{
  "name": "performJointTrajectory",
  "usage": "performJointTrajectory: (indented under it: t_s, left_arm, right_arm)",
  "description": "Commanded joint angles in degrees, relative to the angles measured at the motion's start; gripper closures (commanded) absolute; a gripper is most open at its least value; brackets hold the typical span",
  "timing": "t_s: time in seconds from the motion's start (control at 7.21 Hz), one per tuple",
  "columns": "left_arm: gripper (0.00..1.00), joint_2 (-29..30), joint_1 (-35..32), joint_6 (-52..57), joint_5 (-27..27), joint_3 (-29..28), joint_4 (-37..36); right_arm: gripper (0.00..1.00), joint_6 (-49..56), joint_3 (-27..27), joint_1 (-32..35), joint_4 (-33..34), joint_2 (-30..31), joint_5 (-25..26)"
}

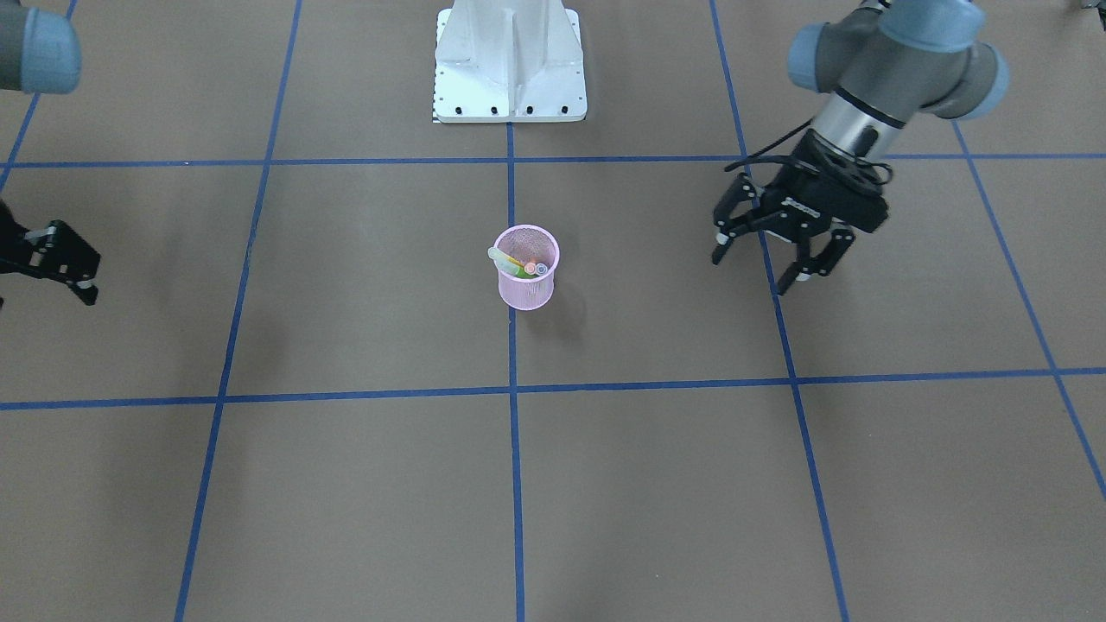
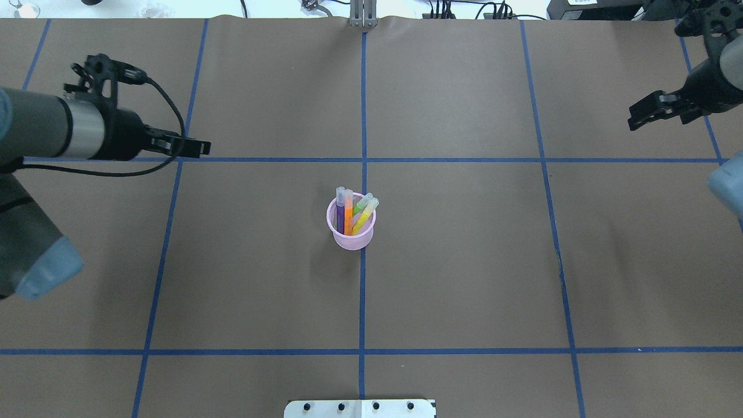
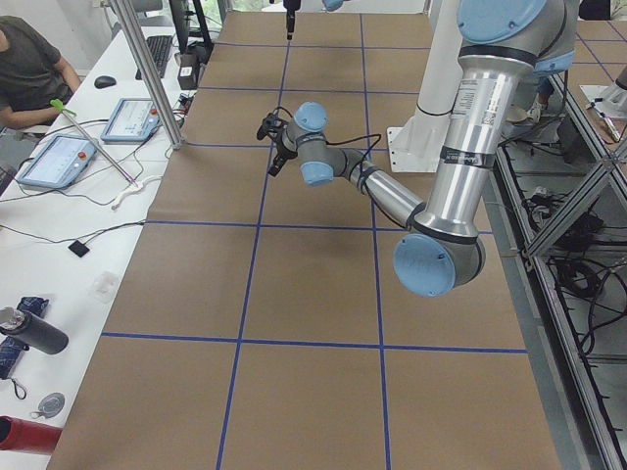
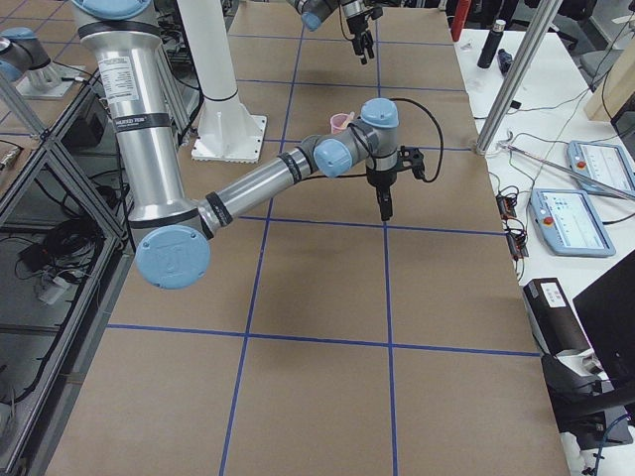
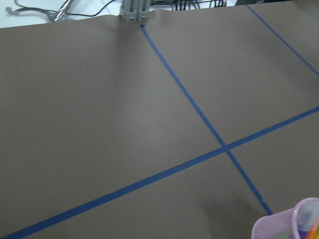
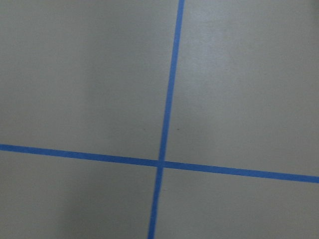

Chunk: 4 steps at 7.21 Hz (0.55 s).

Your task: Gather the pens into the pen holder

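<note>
The light pink mesh pen holder (image 2: 350, 237) stands upright at the table's middle, on the centre blue line. It also shows in the front view (image 1: 527, 289) and at the left wrist view's bottom corner (image 5: 279, 228). Purple (image 2: 340, 210), orange (image 2: 348, 213) and green (image 2: 362, 204) pens stand in it, caps up, beside a yellow one (image 2: 365, 217). My left gripper (image 1: 750, 274) is open and empty, above the table well off to the holder's side. My right gripper (image 2: 638, 119) is far on the other side, empty, and looks open.
The brown table (image 2: 464, 278) is marked with blue tape lines. The white robot base (image 1: 510, 65) stands at the near edge. In the side view an operator's bench with tablets (image 3: 59, 162) and bottles runs along the far edge.
</note>
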<state>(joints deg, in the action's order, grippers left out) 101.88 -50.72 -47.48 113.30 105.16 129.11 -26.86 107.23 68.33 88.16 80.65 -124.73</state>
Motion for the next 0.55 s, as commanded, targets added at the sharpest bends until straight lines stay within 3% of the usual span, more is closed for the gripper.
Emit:
performJointTrajectory:
  t_s: [0.0, 0.14, 0.28, 0.42]
  left_arm:
    - [0.09, -1.51, -13.55, 15.99, 9.52, -3.89, -9.85]
    - [0.09, -2.21, -18.23, 26.37, 10.61, -3.99, -19.06]
    - [0.09, -2.22, -20.1, 30.91, 10.8, -4.43, -29.68]
    - [0.09, -2.48, -24.39, 31.91, 13.85, -4.96, -35.1]
  right_arm:
    - [0.01, 17.73, -7.96, 11.86, -0.01, 3.28, -7.42]
    - [0.01, 23.64, -13.05, 17.05, -0.09, 3.81, -11.72]
    - [0.01, 28.14, -16.32, 19.1, -0.09, 3.64, -13.33]
    - [0.01, 28.18, -17.13, 19.03, -0.01, 2.07, -12.91]
